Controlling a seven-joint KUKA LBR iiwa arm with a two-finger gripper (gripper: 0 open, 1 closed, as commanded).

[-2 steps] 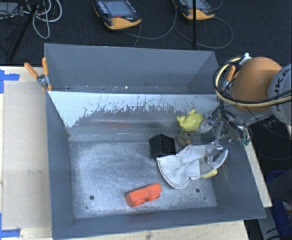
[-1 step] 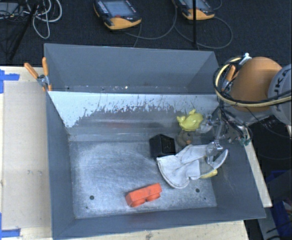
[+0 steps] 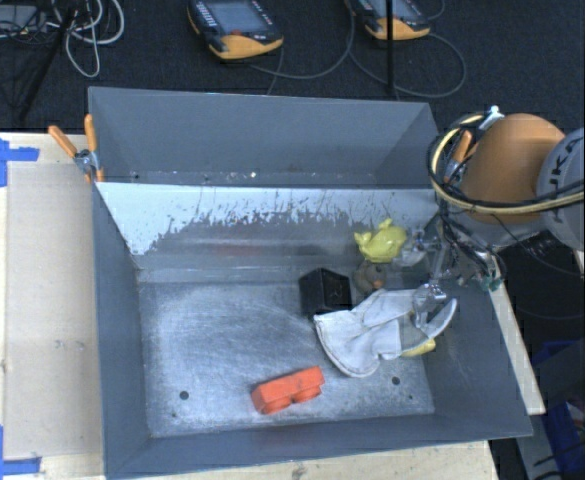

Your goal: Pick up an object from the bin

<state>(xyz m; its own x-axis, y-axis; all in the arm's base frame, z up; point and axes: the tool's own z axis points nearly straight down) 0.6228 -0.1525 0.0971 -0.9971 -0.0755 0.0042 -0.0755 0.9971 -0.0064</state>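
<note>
My gripper [image 3: 434, 306] is low at the bin's right side, right at the right-hand edge of a crumpled white cloth [image 3: 364, 335]. A small yellow piece [image 3: 422, 348] pokes out from under the cloth just below the gripper. A yellow toy-like thing [image 3: 381, 242] lies behind the gripper, against the bin's back slope. Left of the cloth, and touching its top edge, sits a black block [image 3: 325, 289].
An orange-red chunky thing [image 3: 287, 389] lies alone near the bin's front wall. The arm with its orange cover and cables hangs over the bin's right rim. The left half of the bin floor is bare metal.
</note>
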